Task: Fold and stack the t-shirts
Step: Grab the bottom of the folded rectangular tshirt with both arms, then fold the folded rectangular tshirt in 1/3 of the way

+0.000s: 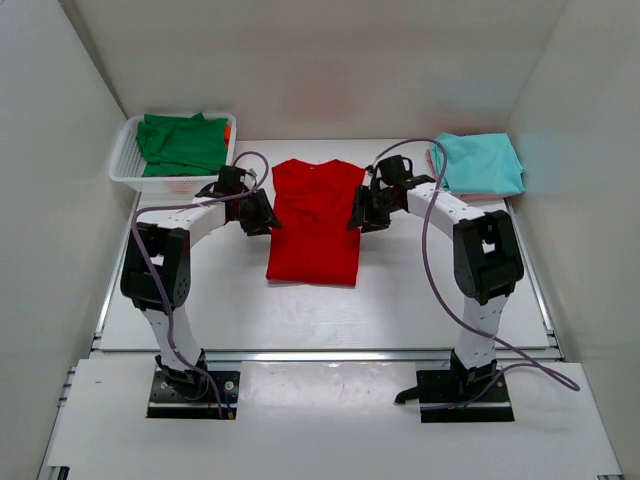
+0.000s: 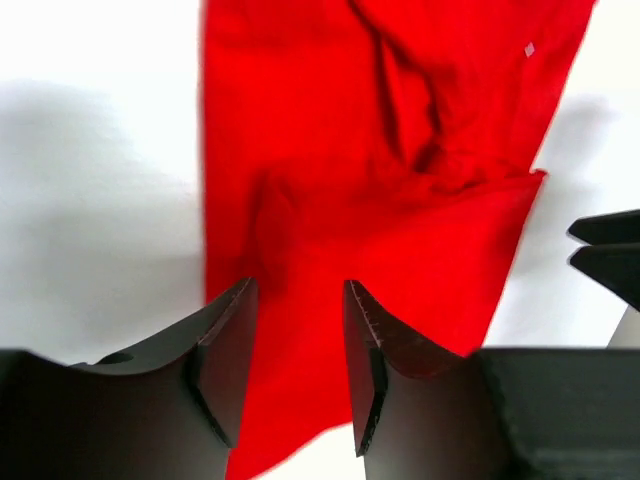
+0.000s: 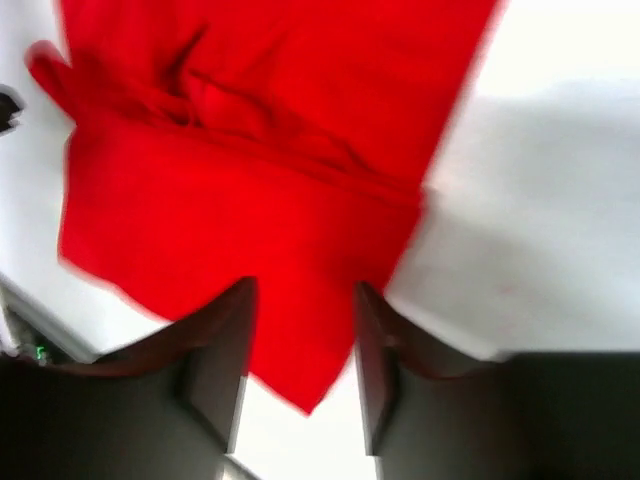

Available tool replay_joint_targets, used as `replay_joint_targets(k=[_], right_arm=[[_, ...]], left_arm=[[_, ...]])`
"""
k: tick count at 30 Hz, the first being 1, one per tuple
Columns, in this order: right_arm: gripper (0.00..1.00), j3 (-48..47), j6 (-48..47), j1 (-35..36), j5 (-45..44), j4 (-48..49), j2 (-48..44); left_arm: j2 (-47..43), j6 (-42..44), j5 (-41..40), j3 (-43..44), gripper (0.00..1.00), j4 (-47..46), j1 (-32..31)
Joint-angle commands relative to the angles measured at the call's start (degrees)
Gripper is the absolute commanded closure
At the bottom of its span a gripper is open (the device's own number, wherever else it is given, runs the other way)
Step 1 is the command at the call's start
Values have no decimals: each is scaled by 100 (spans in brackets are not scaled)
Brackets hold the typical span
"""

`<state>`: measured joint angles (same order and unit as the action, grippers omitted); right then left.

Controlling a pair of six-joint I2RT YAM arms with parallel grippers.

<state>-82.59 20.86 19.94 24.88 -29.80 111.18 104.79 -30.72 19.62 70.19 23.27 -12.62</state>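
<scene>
Left gripper (image 2: pixel 300 290) and right gripper (image 3: pixel 305 290) gape empty; they hover at the red t-shirt's sides (sleeves look tucked).

White table (image 1: pixel 330 310) between plain white walls (image 1: pixel 300 60)

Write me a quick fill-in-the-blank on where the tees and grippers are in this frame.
1. The green tee lies ____ the basket.
2. The teal tee sits at the table's far ____ corner.
3. The left gripper and right gripper flank the red tee, jaws ____.
Missing: in; right; open.
</scene>
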Motion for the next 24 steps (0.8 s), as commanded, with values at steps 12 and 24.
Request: replay_joint_targets(k=[12, 24], right_arm=[[50, 3077, 1444, 483, -1398, 1449, -2538], [52, 4831, 2668, 1046, -1162, 3208, -2628]], left_arm=[[-2383, -363, -695, -2702, 43, -1051, -582], [-2894, -1015, -1804, -3794, 42, -1975, -1137]])
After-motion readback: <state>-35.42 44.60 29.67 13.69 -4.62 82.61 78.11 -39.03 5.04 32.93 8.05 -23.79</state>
